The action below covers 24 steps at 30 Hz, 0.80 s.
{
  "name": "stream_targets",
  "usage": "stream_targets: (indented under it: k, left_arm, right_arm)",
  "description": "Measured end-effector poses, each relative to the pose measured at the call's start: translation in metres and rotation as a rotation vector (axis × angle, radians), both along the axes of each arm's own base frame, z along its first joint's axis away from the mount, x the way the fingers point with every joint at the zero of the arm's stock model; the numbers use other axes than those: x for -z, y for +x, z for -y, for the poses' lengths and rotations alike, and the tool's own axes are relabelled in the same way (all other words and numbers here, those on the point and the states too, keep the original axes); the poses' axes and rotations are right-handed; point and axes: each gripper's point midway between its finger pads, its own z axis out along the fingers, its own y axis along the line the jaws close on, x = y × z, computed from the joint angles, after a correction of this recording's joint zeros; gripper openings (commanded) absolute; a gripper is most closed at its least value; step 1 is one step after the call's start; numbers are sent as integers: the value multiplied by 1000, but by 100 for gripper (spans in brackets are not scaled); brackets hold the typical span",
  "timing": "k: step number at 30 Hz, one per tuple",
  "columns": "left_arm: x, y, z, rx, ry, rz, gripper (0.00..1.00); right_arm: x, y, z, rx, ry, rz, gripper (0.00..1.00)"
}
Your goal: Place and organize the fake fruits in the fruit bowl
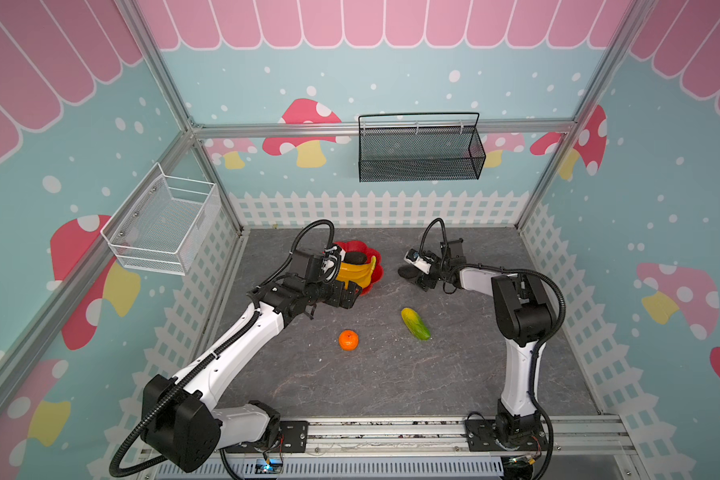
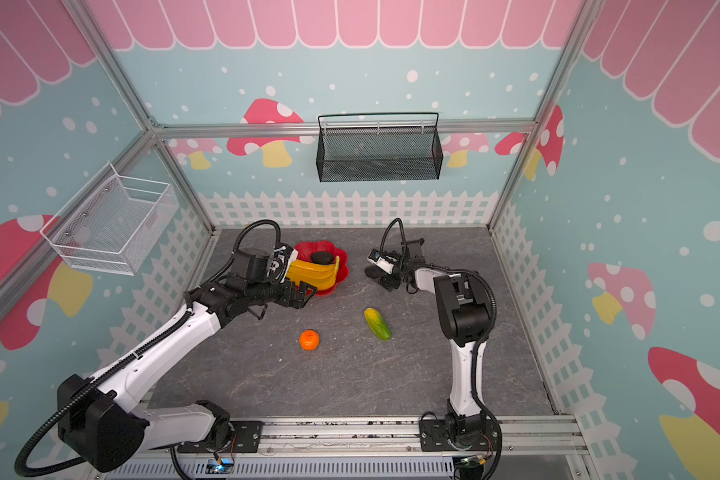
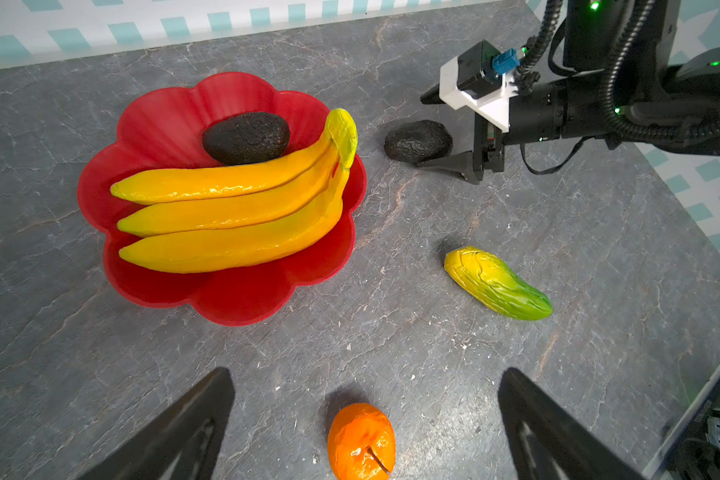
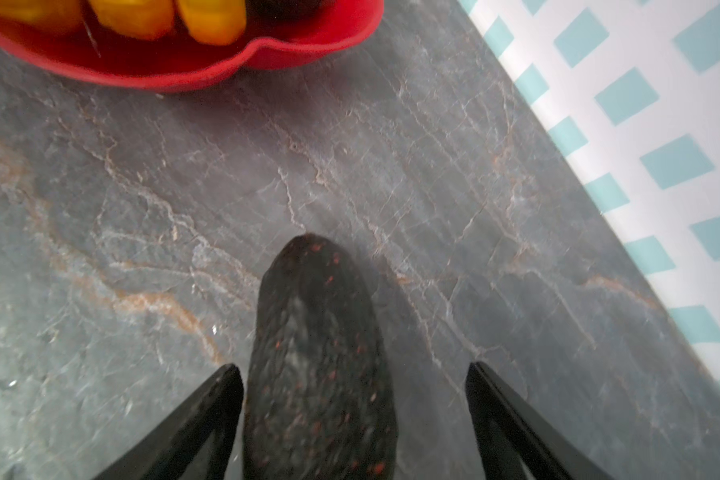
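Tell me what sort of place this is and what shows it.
Probably a staged robot test cell, not a real home: printed mushroom-and-fence walls on an aluminium frame, with a left arm and right arm bolted to a front rail.

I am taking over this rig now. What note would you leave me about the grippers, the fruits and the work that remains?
Left gripper: open, empty, above the table near the orange.
Right gripper: open, jaws either side of the loose avocado on the table, not closed on it.
Done: banana bunch and first avocado lie in the red bowl.
Left: loose avocado, orange, yellow-green fruit, all on the table.
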Motion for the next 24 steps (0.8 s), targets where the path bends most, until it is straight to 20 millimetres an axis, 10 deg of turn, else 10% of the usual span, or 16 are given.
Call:
stream_targets:
  k: [10,24]
  left_arm:
    - [1,0,-3,-9,7,-4,99]
    - [2,2,-6,-23,14,-4,99]
  right_arm:
    - [-4,5,-18,-90,22,-33,40]
    - [-44,-6,-39,-122,155,-58,37]
